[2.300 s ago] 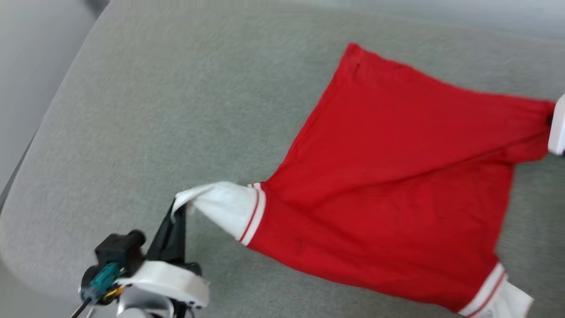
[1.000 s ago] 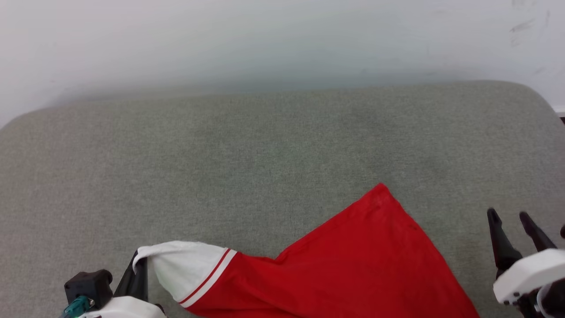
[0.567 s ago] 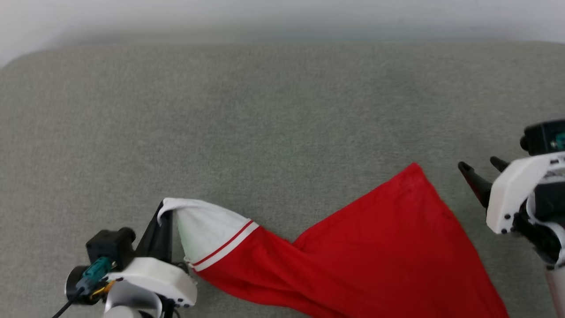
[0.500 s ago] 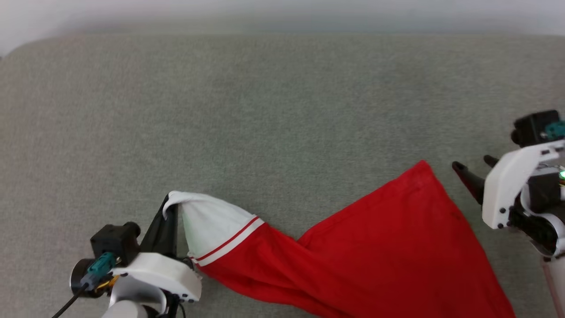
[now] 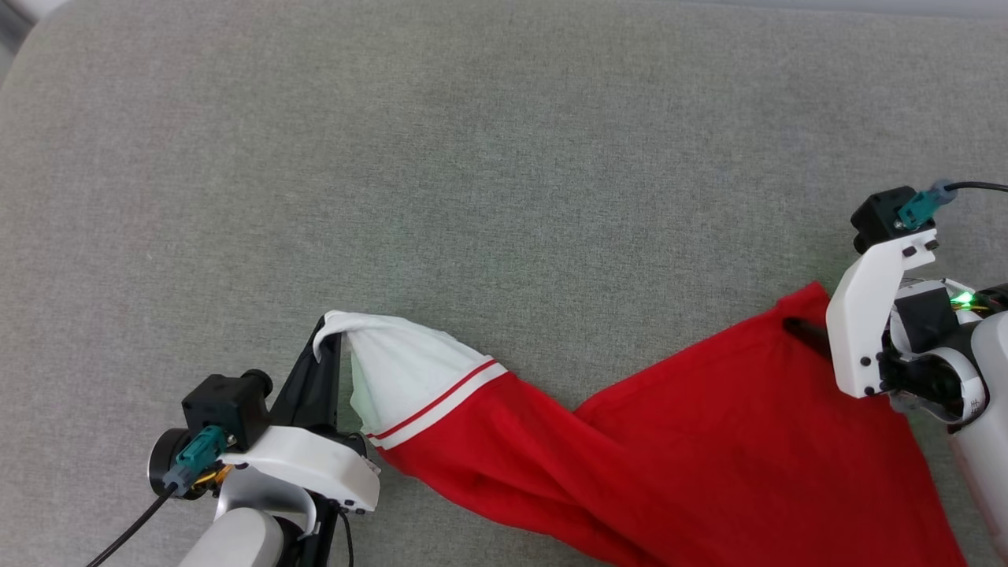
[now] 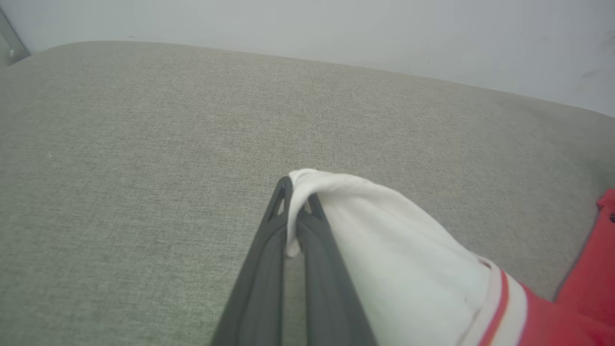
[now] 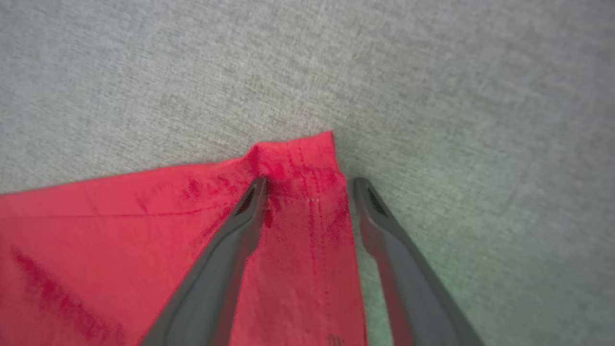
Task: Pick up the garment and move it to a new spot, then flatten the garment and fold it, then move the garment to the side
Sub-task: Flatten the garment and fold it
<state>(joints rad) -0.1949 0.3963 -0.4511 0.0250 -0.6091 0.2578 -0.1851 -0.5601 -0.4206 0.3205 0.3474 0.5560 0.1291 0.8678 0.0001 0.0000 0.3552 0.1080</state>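
— What were the grippers doing?

— The left gripper, at seven o'clock in the head view, was clamped tight on the cuff of the white sleeve and held it up off the cushion. The right gripper, at four o'clock, stood with its jaws apart, straddling the red hem corner. One finger was on the cloth and the other on bare cushion just beside it, so nothing was pinched there.

— And where was the shirt?

— The shirt lay on the cushion from six to four o'clock and ran off the bottom edge. It had a red body and a white sleeve with red-and-white striped trim. It was twisted and creased between the two grippers, and no lettering showed.

— How far along was the job?

— Early, I'd judge. It looked like the spreading step. The shirt wasn't flat, no fold had been made, and the move to the side was left to do.
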